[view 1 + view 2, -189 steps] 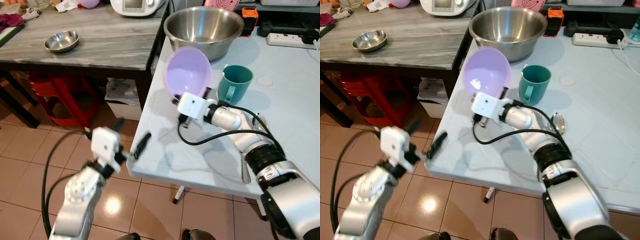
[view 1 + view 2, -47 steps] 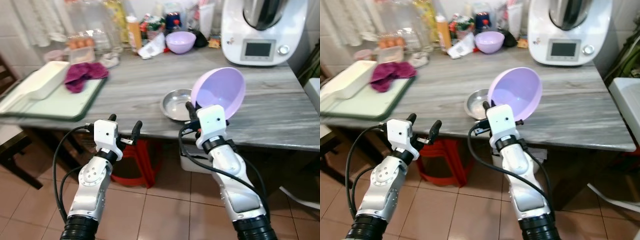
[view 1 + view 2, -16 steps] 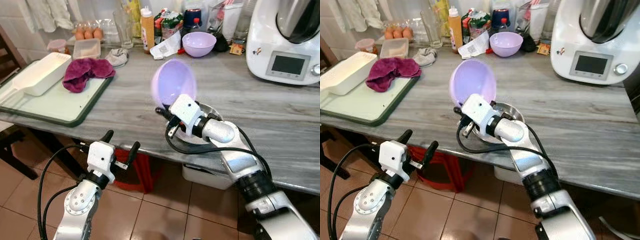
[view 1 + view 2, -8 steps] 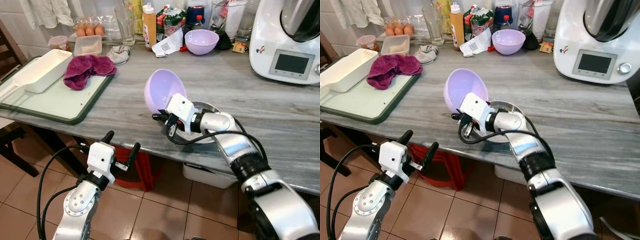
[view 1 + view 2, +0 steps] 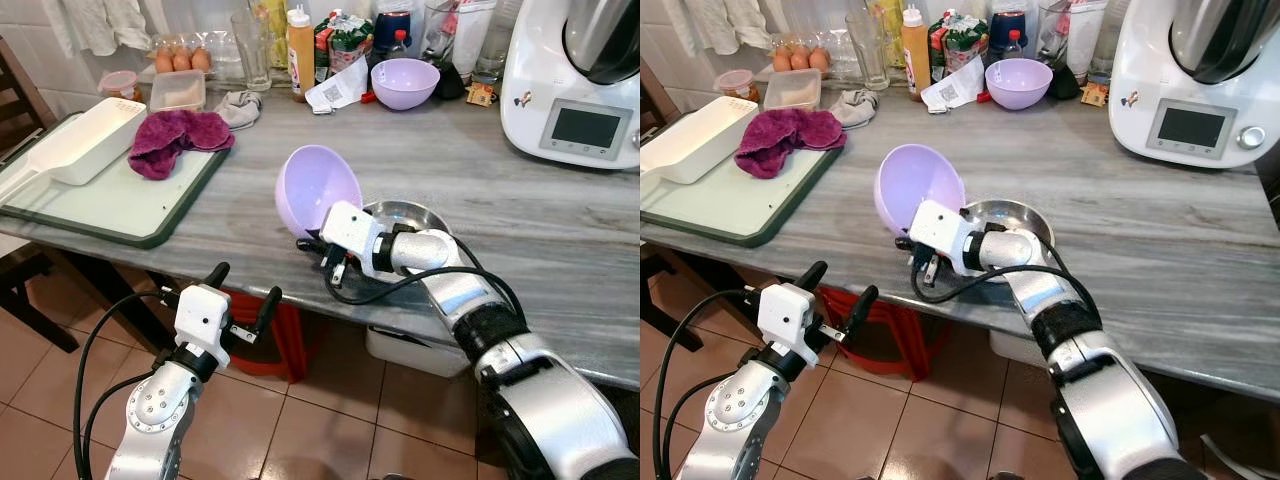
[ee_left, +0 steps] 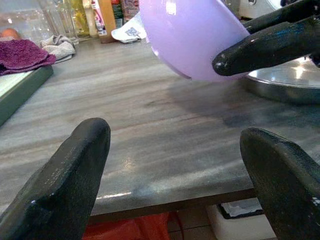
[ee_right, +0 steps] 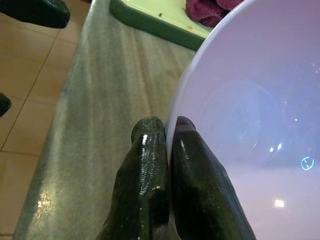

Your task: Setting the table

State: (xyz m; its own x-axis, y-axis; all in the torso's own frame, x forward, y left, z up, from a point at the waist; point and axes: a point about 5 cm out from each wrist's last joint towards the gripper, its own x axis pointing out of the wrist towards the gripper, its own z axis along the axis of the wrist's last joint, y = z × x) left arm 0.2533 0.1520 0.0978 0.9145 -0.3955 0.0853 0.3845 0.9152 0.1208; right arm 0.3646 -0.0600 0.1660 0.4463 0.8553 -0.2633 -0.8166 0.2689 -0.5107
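Two right fingers (image 7: 150, 185) pinch rim of lilac bowl (image 5: 315, 188), one inside, one outside. Bowl tilted on edge above desk (image 5: 520, 225) front, just beside steel bowl (image 5: 405, 216). Left gripper (image 5: 241, 292) in front of desk edge, fingers spread, holding nothing. Green tray (image 5: 120, 205) further left.

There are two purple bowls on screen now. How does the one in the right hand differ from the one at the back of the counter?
The held bowl is pinched at its rim by the right hand and tipped on edge just above the counter, beside the steel bowl. The back bowl sits upright and untouched among bottles. The held one looks larger, though it is nearer the camera. Both are plain lilac and look empty.
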